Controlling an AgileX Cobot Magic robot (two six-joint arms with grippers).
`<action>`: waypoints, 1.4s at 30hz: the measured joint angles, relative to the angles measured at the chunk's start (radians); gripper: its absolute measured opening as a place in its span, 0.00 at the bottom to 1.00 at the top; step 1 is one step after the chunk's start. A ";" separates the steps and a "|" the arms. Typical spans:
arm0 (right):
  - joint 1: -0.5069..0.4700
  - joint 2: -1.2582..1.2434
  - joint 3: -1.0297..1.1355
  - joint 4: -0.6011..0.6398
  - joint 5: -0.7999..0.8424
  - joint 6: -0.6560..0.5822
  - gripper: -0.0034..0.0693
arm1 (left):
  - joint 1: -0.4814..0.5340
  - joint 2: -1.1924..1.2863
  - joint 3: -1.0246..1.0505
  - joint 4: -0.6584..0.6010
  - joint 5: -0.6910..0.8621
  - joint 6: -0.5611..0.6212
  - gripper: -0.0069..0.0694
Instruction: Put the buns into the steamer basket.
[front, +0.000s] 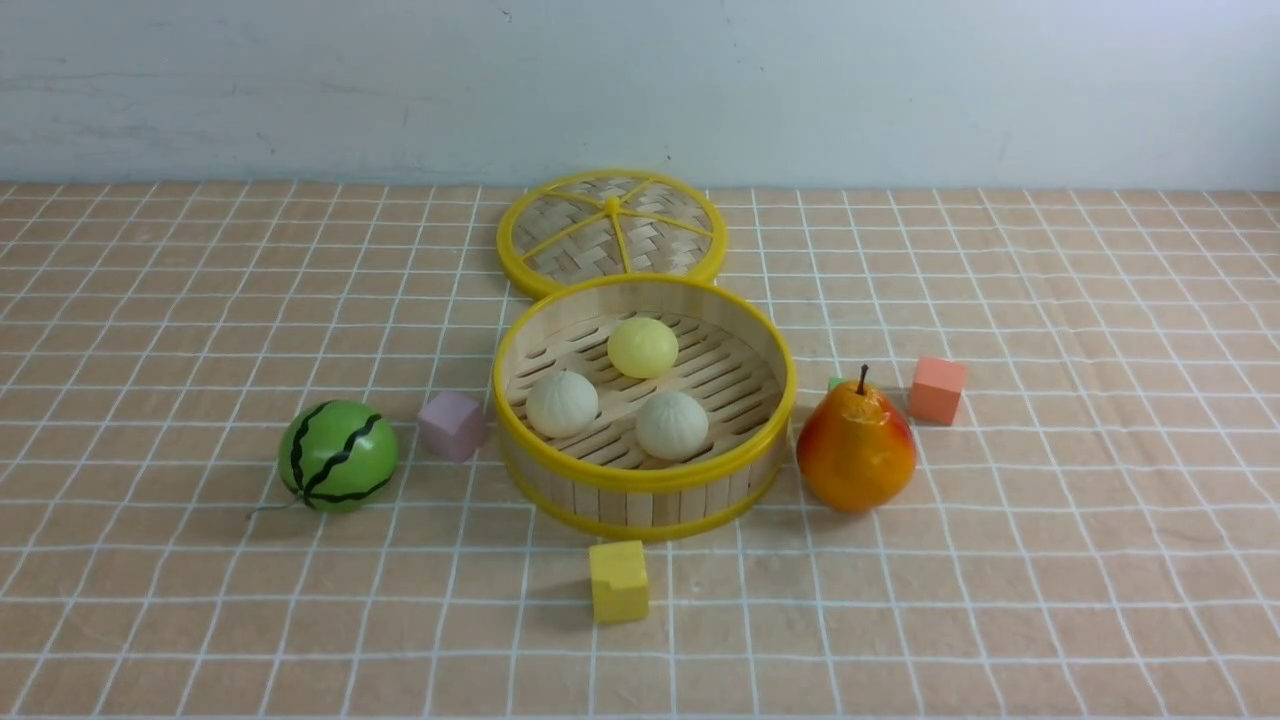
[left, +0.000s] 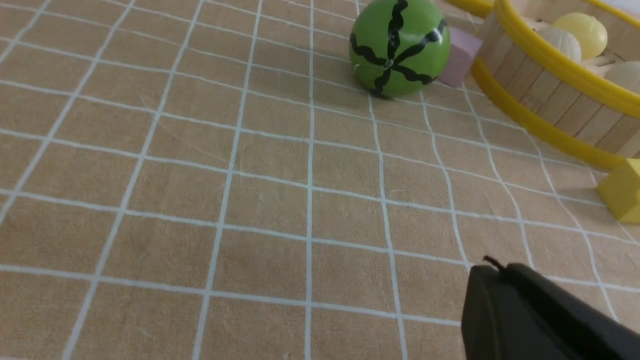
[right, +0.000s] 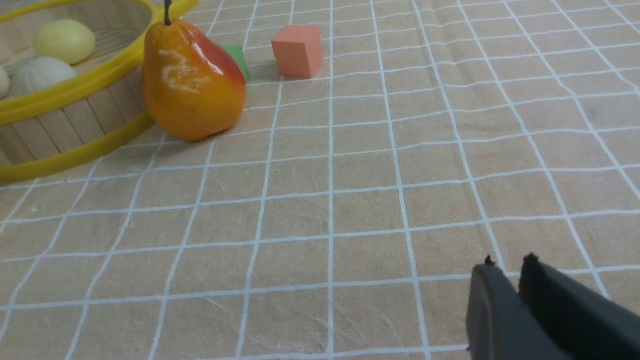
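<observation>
All three buns (front: 642, 347) sit inside the steamer basket (front: 644, 478), so you're done loading; left gripper (left: 492, 272) pinched together, right gripper (right: 507, 267) barely parted, both empty—just keep clear.

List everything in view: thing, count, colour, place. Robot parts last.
steamer basket: one, bamboo with yellow rims, centre of the cloth
buns: three, all inside the basket; pale yellow bun at the back, off-white bun front left, second off-white bun front right
lid: one, woven with yellow rim, flat behind the basket
watermelon ball: one, green with black stripes, left of the basket
pear: one, orange-red, right of the basket
cubes: purple cube at the basket's left; yellow cube in front; orange cube far right; green cube behind the pear
tablecloth: one, tan with white grid
left gripper: black fingers shut, above bare cloth
right gripper: black fingers slightly apart, holding nothing
</observation>
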 joint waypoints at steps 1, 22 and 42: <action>0.000 0.000 0.000 0.000 0.000 0.000 0.16 | 0.000 0.000 0.000 -0.003 0.000 -0.001 0.07; 0.000 0.000 0.000 0.000 0.000 0.000 0.20 | 0.000 0.000 0.000 -0.006 0.001 -0.001 0.07; 0.000 0.000 0.000 0.000 0.000 0.000 0.23 | 0.000 0.000 0.000 -0.006 0.001 -0.001 0.07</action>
